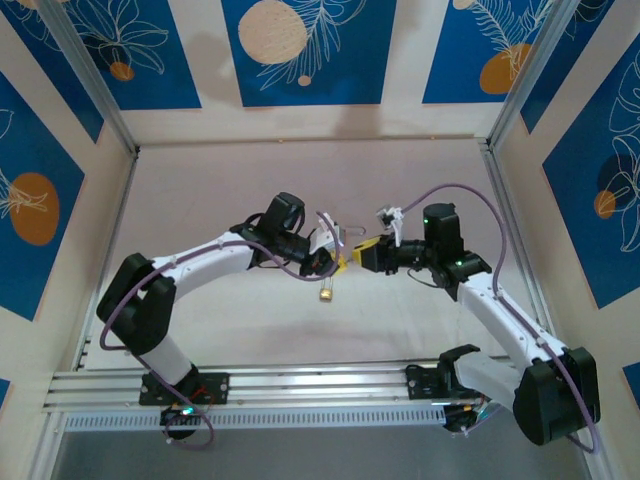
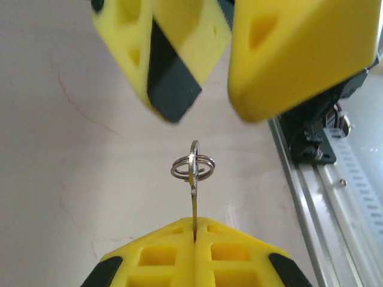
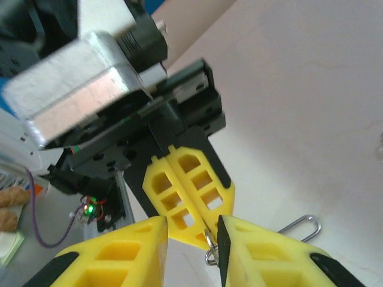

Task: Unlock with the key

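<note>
Left wrist view: key [image 2: 193, 200] at 6 o'clock, edge-on
Left pincer [image 2: 194, 232]: clamped on the key
Right pincer [image 2: 212, 110]: fingers apart at 12 o'clock, near the key's ring [image 2: 191, 166]

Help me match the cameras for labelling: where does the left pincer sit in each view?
Top external: left pincer at the centre, tip to tip with the right pincer.
Left wrist: bottom centre, shut on the key, which is seen edge-on.
Right wrist: centre, pointing down at the camera.
Shared landmark: the right pincer, open, at the top of the left wrist view and the bottom of the right wrist view.
</note>
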